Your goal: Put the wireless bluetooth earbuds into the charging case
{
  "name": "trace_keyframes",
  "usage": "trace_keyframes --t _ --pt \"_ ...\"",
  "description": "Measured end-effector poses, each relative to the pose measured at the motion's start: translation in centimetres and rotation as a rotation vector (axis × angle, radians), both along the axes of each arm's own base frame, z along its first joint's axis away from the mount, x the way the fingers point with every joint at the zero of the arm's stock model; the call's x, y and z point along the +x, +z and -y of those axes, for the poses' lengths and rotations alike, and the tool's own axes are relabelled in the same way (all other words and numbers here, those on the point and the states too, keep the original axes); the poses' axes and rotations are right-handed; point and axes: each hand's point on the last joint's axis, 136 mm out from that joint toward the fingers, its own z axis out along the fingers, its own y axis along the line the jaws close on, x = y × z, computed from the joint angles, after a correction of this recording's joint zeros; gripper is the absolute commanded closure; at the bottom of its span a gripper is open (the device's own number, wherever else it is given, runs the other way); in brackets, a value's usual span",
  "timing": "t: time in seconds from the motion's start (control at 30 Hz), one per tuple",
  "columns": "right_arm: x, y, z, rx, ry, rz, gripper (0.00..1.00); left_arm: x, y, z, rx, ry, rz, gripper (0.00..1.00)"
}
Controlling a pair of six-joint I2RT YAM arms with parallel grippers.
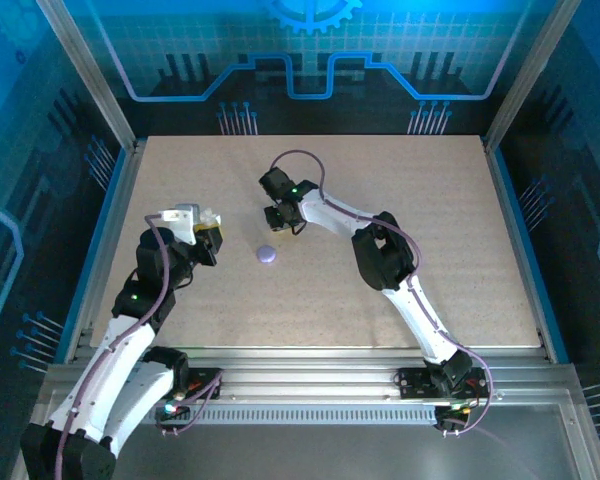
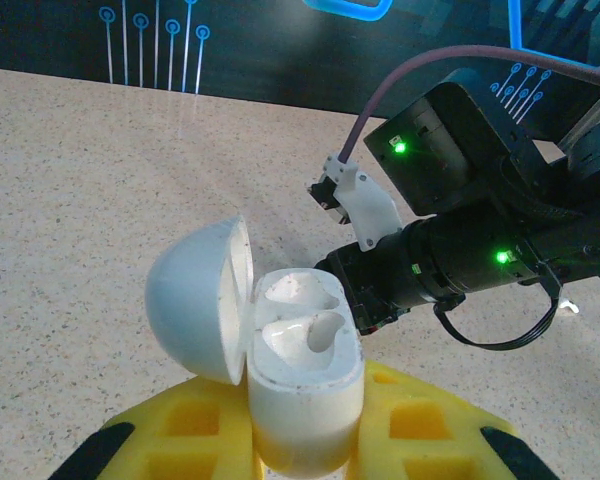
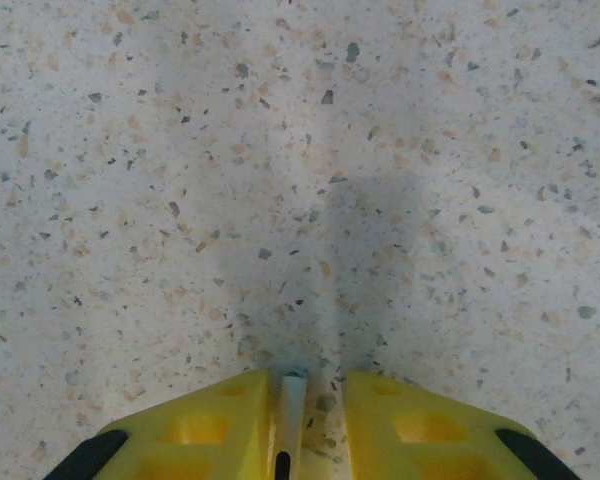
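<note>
- Underneath, the speckled beige bench (image 1: 430, 200) carries everything and runs far past the charging case (image 2: 305, 375) on all sides.
- Left arm (image 1: 130, 340) reaches in from the near edge and ends at the case. The right arm (image 1: 385, 255) bends in from the case's right.
- Left tool (image 2: 305, 440) is clamped on the case. Its yellow fingers (image 2: 195, 435) press the lower body from both sides and hold it upright, off the bench.
- Right tool (image 3: 302, 385) points down at bare bench. Its dark wrist shows just behind and to the right of the case in the left wrist view. Its yellow fingers (image 3: 230, 420) stand nearly together, still a little open around a thin white piece.
- The case is white and stands open, with its domed lid (image 2: 195, 300) swung to its left. Two moulded wells show in its top face.
- A lavender round piece (image 1: 267, 254) lies flat on the bench to the right of the case, apart from both tools.
- The whitish earbud (image 3: 291, 410) is the thin piece between the right tool's fingers, not yet gripped, away from the case. Only a narrow edge of it shows.
</note>
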Motion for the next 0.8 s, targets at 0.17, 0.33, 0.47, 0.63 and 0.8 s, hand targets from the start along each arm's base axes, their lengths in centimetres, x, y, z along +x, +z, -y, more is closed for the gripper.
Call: trace_keyframes --t 0.17,0.33,0.47,0.63,0.8 --pt "0.0 -0.1 0.4 -0.012 -0.006 0.007 0.79 0.0 0.0 0.0 0.0 0.001 0.0 0.87" --pt "-1.5 -0.1 2.2 -0.043 -0.013 0.006 0.8 0.0 0.0 0.1 -0.004 -0.008 -0.001 0.86" --pt "-4.3 0.1 5.1 -0.101 -0.019 -0.025 0.8 -0.1 0.0 0.3 -0.009 -0.022 -0.002 0.86" --pt "-8.1 1.0 8.6 -0.139 -0.023 -0.054 0.8 0.0 -0.4 0.7 -0.015 -0.042 -0.016 0.86" --pt "-11.4 1.1 12.1 -0.171 -0.043 -0.082 0.79 -0.1 -0.3 1.1 -0.023 -0.063 -0.015 0.86"
